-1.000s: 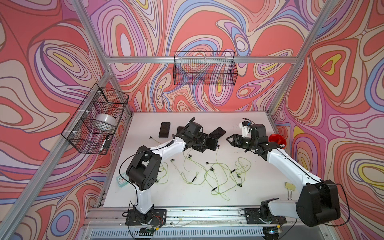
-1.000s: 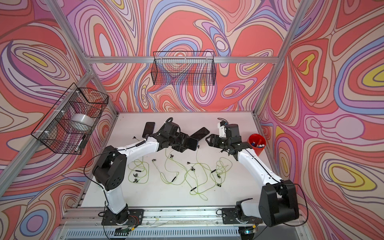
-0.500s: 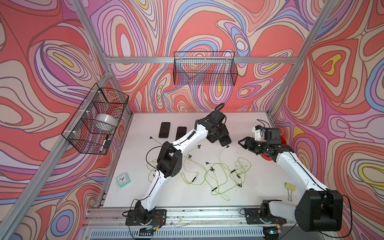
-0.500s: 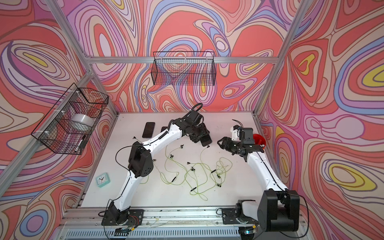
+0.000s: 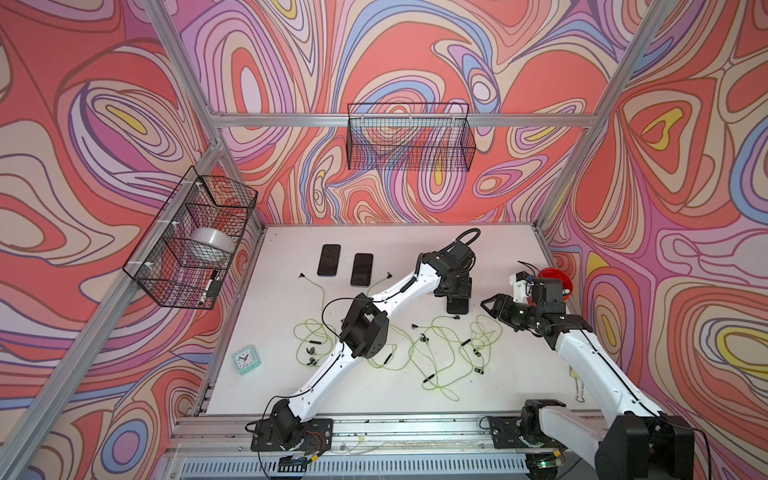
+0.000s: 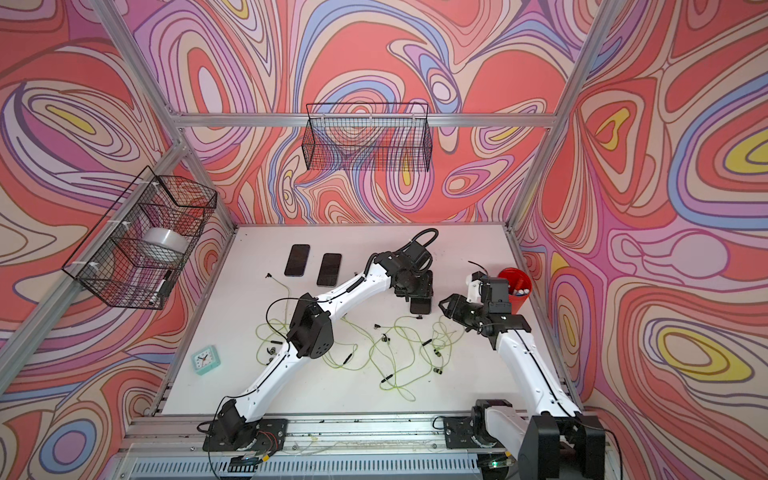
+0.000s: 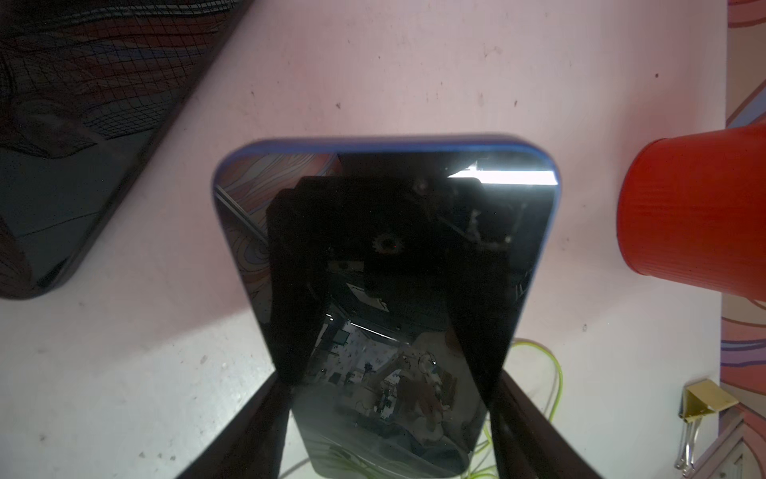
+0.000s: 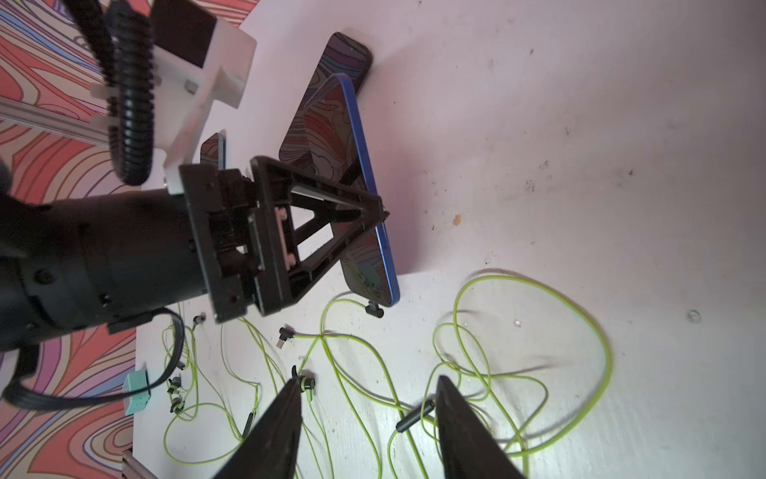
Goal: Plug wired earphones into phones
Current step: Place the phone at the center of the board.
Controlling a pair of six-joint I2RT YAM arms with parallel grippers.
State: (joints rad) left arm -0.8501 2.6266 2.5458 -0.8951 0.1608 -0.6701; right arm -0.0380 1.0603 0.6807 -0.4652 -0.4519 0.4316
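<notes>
Now the left gripper [image 7: 389,383] is clamped across a blue-edged phone [image 8: 331,124], fingers [image 7: 253,414] pressing on both long sides, holding it tilted above the table [image 5: 498,257] toward the far right. To the back left of it a second phone [image 8: 350,54] lies flat, partly covered. Two more phones [image 5: 328,259] sit side by side at the far left, well apart from the action. Over to the right gripper [image 8: 369,381]: jaws apart, nothing between them, hovering over the tangle of yellow-green cords [image 5: 436,353] spread across the middle of the table. One small dark plug [image 8: 373,309] lies just beside the low end of the held phone, and a second plug [image 8: 284,335] rests near it. A red cup [image 6: 515,286] stands at the right edge, just beside the right wrist, and a mint clock [image 5: 246,360] sits near the front left corner
</notes>
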